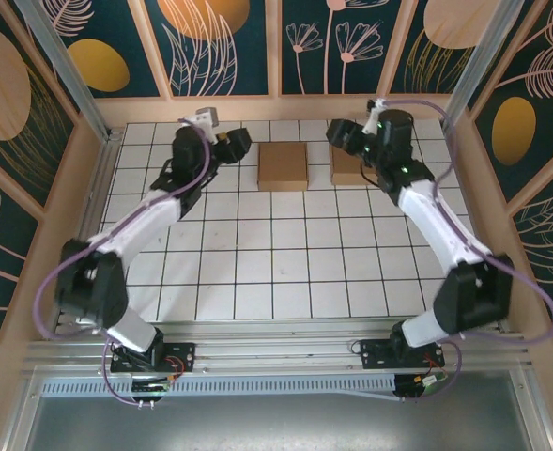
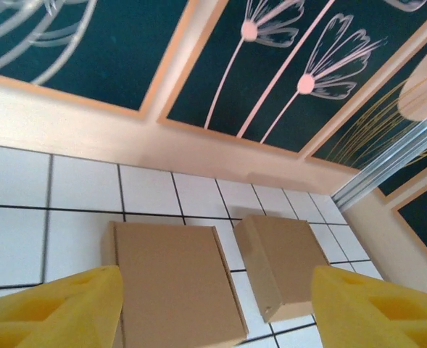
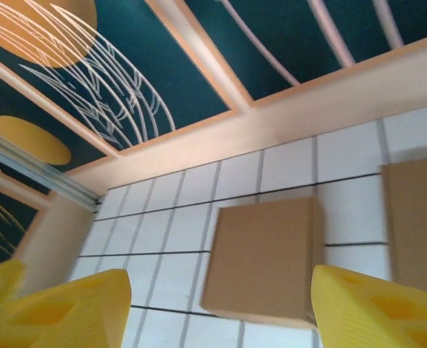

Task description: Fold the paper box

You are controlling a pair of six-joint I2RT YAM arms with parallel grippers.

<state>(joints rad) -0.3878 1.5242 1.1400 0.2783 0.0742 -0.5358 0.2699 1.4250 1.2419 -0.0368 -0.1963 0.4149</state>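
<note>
Since both of my grippers are empty, the coming move turns on how the middle box (image 1: 283, 166) lies from my fingers. My left gripper (image 1: 234, 143) sits just left of that box, its yellow fingers (image 2: 61, 312) spread wide with nothing between them. In the left wrist view the box top lies straight ahead. My right gripper (image 1: 346, 133) hovers just right of the middle box, over the right-hand box (image 1: 351, 171), with its jaws equally wide and bare. I judge my left arm a little nearer the middle box. Both boxes lie flat, edges square to the floor grid, with no marked long axis. Their lids look shut, so I cannot tell what is inside. The back wall (image 1: 276, 108) runs just beyond the middle box.
</note>
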